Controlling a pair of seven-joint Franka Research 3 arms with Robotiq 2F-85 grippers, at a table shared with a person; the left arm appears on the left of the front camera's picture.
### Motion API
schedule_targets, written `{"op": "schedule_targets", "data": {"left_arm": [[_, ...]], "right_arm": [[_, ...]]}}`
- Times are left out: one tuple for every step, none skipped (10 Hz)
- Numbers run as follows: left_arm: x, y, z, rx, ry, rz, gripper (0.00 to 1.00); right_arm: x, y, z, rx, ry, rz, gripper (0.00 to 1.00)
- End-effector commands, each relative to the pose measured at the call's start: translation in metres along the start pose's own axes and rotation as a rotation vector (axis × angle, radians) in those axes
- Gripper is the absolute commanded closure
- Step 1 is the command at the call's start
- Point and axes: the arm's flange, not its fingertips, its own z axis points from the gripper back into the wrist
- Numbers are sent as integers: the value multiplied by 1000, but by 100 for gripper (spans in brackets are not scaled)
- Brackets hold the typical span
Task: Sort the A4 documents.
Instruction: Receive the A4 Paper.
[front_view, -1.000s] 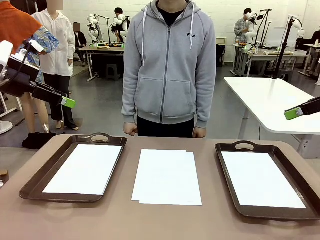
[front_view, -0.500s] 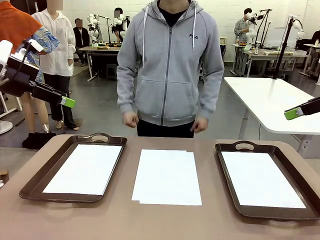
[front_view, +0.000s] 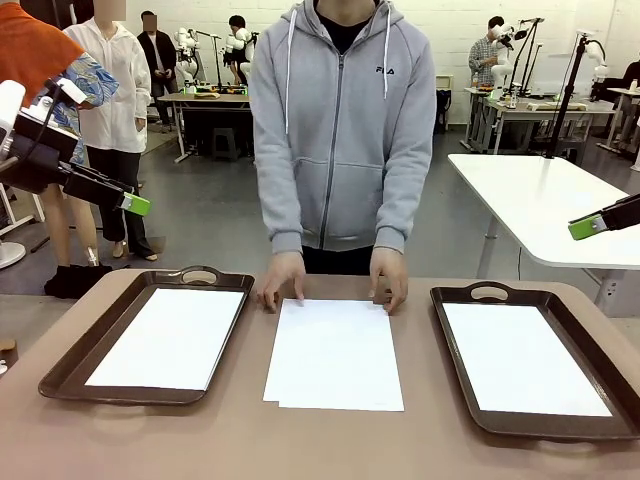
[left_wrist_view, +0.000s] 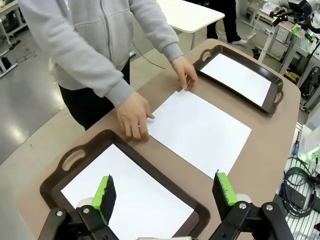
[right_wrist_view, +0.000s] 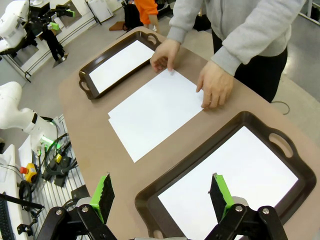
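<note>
The A4 documents (front_view: 335, 352) lie as a small white stack in the middle of the brown table, also seen in the wrist views (left_wrist_view: 200, 131) (right_wrist_view: 152, 112). The person's two hands (front_view: 283, 282) rest on the stack's far edge. A single white sheet (front_view: 168, 338) lies in the left tray (front_view: 70, 372), and another sheet (front_view: 522, 358) lies in the right tray (front_view: 452, 350). My left gripper (front_view: 137, 205) hovers open high above the left tray (left_wrist_view: 75, 150), holding nothing. Above the right tray (right_wrist_view: 200, 155), my right gripper (front_view: 587, 227) is open and holds nothing.
Both dark brown trays have handle cut-outs at their far ends. The person in a grey hoodie (front_view: 340, 130) stands at the table's far edge. A white table (front_view: 540, 200) stands behind on the right. Cables (right_wrist_view: 55, 160) lie on the floor beside the table.
The person leaned in and brought both hands down from the waist onto the far edge of the middle stack. Neither arm has moved.
</note>
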Motion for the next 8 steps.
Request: {"op": "schedule_targets", "data": {"left_arm": [[0, -1, 1, -5, -10, -1, 0], [0, -1, 1, -5, -10, -1, 0], [0, -1, 1, -5, -10, -1, 0], [0, -1, 1, -5, -10, -1, 0], [0, -1, 1, -5, -10, -1, 0], [0, -1, 1, -5, -10, -1, 0], [0, -1, 1, -5, -10, -1, 0], [0, -1, 1, -5, -10, -1, 0]], "right_arm": [[0, 1, 0, 1, -4, -1, 0], [0, 1, 0, 1, -4, -1, 0], [0, 1, 0, 1, -4, -1, 0], [0, 1, 0, 1, -4, -1, 0], [0, 1, 0, 1, -4, -1, 0], [0, 1, 0, 1, -4, -1, 0], [0, 1, 0, 1, -4, -1, 0], [0, 1, 0, 1, -4, -1, 0]]}}
